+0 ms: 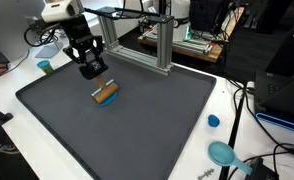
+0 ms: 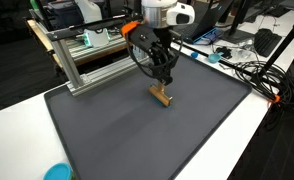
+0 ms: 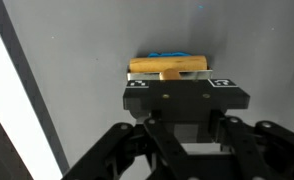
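Note:
A small wooden roller [image 3: 170,66] with flat blue dough under it sits just past my gripper [image 3: 179,86] in the wrist view. Its short wooden stem runs back between the fingers, whose tips are hidden under the black gripper body. In both exterior views the gripper [image 1: 96,79] [image 2: 166,84] points down over the dark grey mat [image 1: 137,125] [image 2: 137,135]. The roller [image 1: 107,94] [image 2: 163,96] hangs tilted at the fingertips, low over the mat or touching it. The jaws are shut on the stem.
An aluminium frame [image 1: 157,40] [image 2: 82,60] stands at the mat's far edge. A blue cap [image 1: 214,121] and a teal scoop [image 1: 223,153] lie on the white table beside the mat, a teal cup [image 1: 44,67] at the back. Cables [image 2: 247,72] run along one side.

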Controlling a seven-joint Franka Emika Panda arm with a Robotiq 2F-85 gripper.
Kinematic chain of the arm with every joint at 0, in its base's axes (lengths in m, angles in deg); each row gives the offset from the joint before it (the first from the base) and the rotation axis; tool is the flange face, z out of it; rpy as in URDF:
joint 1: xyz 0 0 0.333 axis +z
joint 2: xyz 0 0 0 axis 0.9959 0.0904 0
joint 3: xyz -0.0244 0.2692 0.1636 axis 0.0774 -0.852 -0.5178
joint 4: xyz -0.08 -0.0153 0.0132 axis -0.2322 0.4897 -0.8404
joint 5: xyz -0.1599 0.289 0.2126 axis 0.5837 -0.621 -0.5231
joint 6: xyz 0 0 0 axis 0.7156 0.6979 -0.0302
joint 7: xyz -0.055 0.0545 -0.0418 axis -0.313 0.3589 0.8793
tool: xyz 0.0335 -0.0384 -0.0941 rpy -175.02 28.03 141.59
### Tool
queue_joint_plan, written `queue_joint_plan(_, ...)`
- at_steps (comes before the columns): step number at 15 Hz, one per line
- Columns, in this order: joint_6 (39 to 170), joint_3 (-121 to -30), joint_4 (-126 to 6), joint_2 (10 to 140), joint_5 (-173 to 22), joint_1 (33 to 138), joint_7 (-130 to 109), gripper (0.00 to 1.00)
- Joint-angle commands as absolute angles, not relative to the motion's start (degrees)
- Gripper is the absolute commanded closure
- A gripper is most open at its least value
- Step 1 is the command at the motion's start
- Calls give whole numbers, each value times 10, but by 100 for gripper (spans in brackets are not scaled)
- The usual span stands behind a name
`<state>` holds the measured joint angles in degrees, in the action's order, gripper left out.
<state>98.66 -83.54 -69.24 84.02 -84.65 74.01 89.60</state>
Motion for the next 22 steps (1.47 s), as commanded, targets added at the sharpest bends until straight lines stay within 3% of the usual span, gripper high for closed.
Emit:
queue_joint_plan(1, 1016, -843, -694, 854, -871, 735, 923, 79)
queue_joint_plan(22, 999, -851, -717, 880, -938, 725, 996, 79)
